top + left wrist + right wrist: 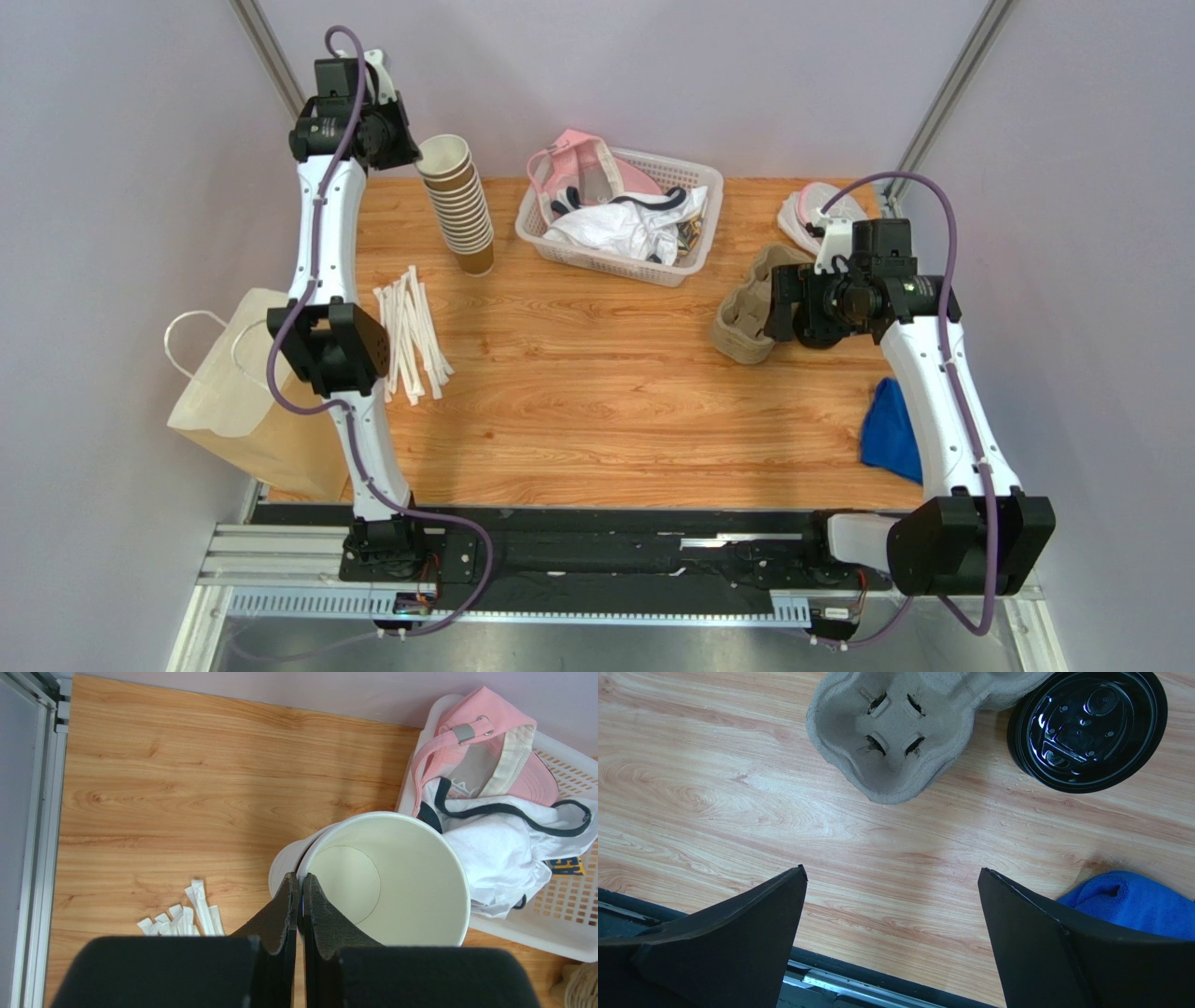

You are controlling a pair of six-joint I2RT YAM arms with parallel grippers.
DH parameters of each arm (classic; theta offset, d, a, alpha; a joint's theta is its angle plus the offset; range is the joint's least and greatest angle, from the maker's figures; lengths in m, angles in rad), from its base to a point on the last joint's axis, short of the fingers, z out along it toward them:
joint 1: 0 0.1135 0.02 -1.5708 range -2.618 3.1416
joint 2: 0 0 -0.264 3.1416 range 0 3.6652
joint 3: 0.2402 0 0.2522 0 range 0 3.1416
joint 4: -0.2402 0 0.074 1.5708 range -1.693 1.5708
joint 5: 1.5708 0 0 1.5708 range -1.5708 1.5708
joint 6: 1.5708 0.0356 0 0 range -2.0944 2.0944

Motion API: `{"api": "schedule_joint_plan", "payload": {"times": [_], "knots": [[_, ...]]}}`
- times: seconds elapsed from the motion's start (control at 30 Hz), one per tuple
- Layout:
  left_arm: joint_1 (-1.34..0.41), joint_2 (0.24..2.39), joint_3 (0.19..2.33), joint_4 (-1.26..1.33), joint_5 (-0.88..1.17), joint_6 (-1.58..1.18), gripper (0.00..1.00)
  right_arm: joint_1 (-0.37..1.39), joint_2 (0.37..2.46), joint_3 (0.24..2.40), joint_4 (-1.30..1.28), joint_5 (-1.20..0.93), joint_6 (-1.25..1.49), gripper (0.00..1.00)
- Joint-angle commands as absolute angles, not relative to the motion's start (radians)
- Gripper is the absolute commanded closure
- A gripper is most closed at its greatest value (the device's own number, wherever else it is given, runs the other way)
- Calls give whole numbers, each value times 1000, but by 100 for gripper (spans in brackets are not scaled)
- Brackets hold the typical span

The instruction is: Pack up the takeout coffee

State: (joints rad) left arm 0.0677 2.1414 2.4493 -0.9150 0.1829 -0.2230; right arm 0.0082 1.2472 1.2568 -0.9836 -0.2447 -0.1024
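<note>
left wrist view has the left fingers (279,917) pressed together, pinching the near rim of the top cup in the stack of lidless paper cups (393,882). paper-wrapped straws (179,918) lie to one side of the stack. on the other side a white basket (561,934) holds a pink cap (484,738) and white cloth (491,854).

the right fingers (731,941) stand wide apart over bare counter (878,875), holding nothing. beyond them sit a pulp cup carrier (892,728) and, just beside it, a black lid (1088,728). a blue cloth (1137,899) lies near one finger.

we find no takeout coffee, a cup with its lid on, in any view. the cups are at the counter's far left and the lid is well apart at the right. so we judge the task barely begun. a cup must be freed, lidded and packed, likely into the carrier or the paper bag (232,385) at the left edge.

from above, the right arm covers the lid and part of the carrier, and the left arm crosses the bag. we cannot tell whether the lid is one or several nested. nor can we tell what the pale thing (811,213) in the far right corner is.
</note>
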Motion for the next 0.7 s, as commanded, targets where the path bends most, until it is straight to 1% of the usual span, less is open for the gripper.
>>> {"api": "schedule_joint_plan", "payload": {"times": [0.0, 0.03, 0.07, 0.13, 0.17, 0.2, 0.33, 0.57, 0.63, 0.67], "knots": [[72, 2071, 2479, -908, 198, -235, 100, 11, 1252, 1259, -974, -258, -112, 0], [72, 2075, 2479, -916, 196, -233, 100, 11, 1250, 1259, -974, -258, -112, 0], [72, 2079, 2479, -920, 196, -227, 95, 11, 1249, 1259, -976, -258, -112, 0], [71, 2089, 2479, -930, 209, -222, 88, 11, 1249, 1259, -976, -256, -112, 0], [72, 2091, 2480, -931, 209, -221, 82, 11, 1250, 1258, -976, -256, -112, 0], [72, 2092, 2480, -931, 209, -219, 80, 11, 1249, 1258, -976, -256, -112, 0], [72, 2091, 2484, -930, 209, -222, 79, 12, 1252, 1258, -976, -255, -112, 0], [72, 2100, 2482, -930, 213, -221, 80, 11, 1255, 1256, -976, -253, -114, 0], [72, 2103, 2480, -931, 212, -221, 80, 11, 1255, 1256, -976, -253, -114, 0], [72, 2105, 2479, -931, 212, -222, 83, 11, 1253, 1258, -974, -253, -114, 0]]}}
